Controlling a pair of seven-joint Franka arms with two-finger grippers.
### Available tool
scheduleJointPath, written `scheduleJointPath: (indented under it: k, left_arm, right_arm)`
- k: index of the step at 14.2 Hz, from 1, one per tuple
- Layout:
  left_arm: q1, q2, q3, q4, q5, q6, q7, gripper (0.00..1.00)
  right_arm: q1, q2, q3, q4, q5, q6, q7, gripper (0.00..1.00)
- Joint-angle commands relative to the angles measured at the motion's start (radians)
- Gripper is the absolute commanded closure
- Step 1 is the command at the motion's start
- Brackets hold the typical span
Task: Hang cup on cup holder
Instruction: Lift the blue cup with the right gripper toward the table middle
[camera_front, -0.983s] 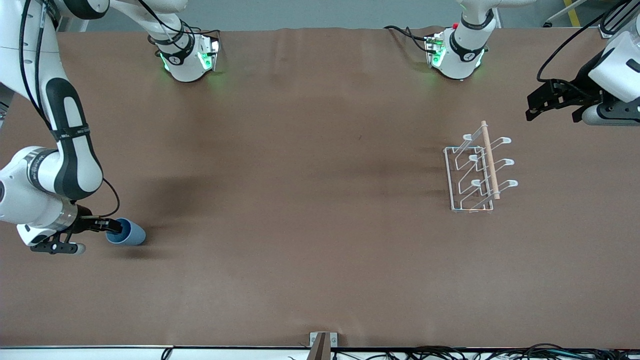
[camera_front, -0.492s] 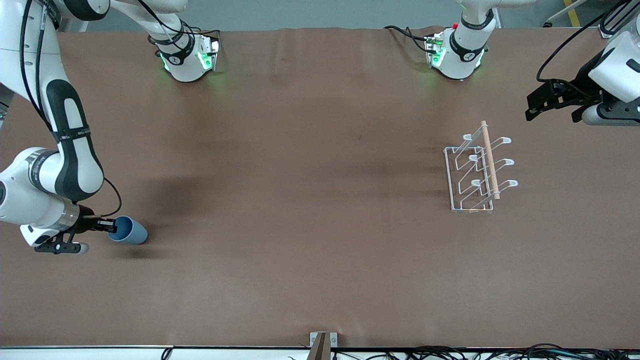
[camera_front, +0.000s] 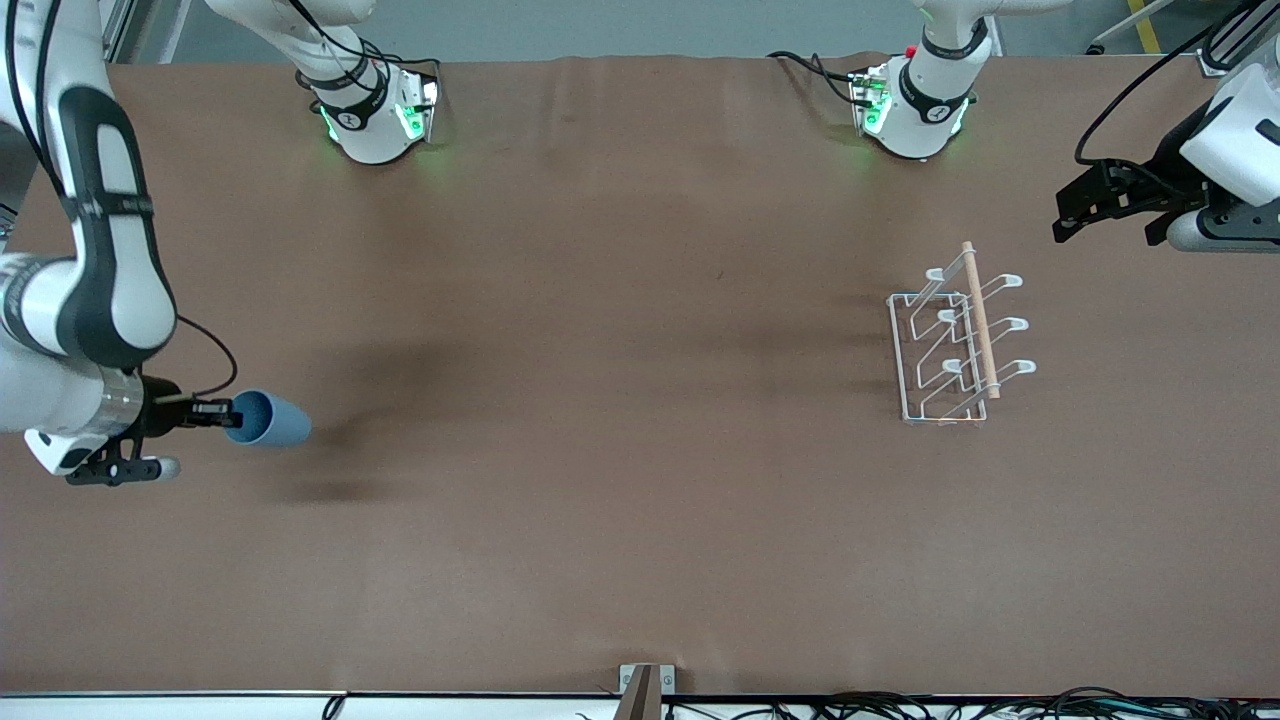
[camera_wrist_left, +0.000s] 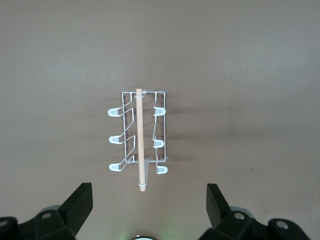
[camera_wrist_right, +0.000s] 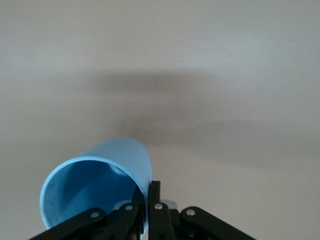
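Brown table covering (camera_front: 620, 300), matte and smooth, spanning the whole work surface, with faint creases near its upper edge. Metal bracket (camera_front: 646, 690) fixed at the middle of the table edge nearest the front camera. Black cables (camera_front: 950, 706) bundled along that same edge, toward the left arm's end. Grey floor (camera_front: 620, 28) visible past the table's upper edge.

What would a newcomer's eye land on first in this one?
The light-blue cup, pinched at its rim by the right gripper and held on its side above the right arm's end of the table. Next, the white cup holder toward the left arm's end, with the open left gripper waiting near it.
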Motion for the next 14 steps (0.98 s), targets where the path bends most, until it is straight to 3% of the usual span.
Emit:
scheduleJointPath:
  k: [1, 3, 5, 11, 14]
  left_arm:
    - [0.006, 0.01, -0.002, 0.025, -0.014, -0.014, 0.016, 0.0]
    - [-0.001, 0.01, -0.002, 0.025, -0.014, -0.012, 0.014, 0.0]
    - [-0.001, 0.01, -0.002, 0.024, -0.015, -0.012, 0.014, 0.0]
    - [-0.014, 0.036, -0.014, 0.03, -0.064, 0.009, 0.013, 0.0]
    - [-0.066, 0.082, -0.093, 0.038, -0.104, 0.026, 0.005, 0.0]
  right_arm:
    - [0.053, -0.098, 0.002, -0.066, 0.126, -0.069, -0.013, 1.0]
    - [0.087, -0.122, 0.003, -0.092, 0.258, -0.103, -0.013, 1.0]
    - [0.128, -0.146, 0.002, -0.13, 0.443, -0.098, -0.018, 1.0]
    - [0.246, -0.141, 0.006, -0.127, 0.746, -0.115, -0.063, 1.0]
    - [0.291, -0.133, 0.006, -0.129, 0.91, -0.115, -0.061, 0.99]
